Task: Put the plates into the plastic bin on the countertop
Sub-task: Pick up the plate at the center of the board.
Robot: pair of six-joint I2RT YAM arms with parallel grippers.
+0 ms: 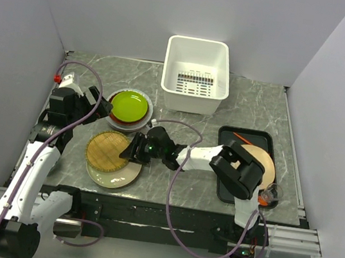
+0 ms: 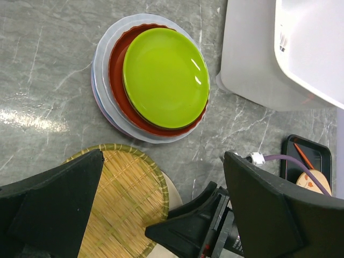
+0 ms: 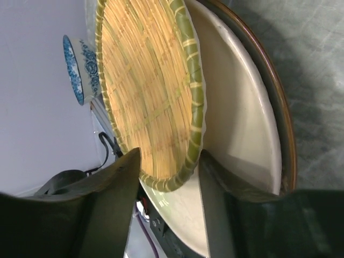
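The right gripper (image 3: 166, 161) straddles the woven tan plate (image 3: 145, 86) at its rim; whether it pinches cannot be told. The left gripper (image 2: 162, 156) gapes wide, lime green plate (image 2: 164, 78) just ahead, plastic bin (image 1: 190, 103) ahead-right.

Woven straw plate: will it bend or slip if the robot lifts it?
Probably light and fairly stiff: the round woven tan plate is thin basketwork with a bound rim. Its rough weave likely slips less than the smooth cream plate beneath.
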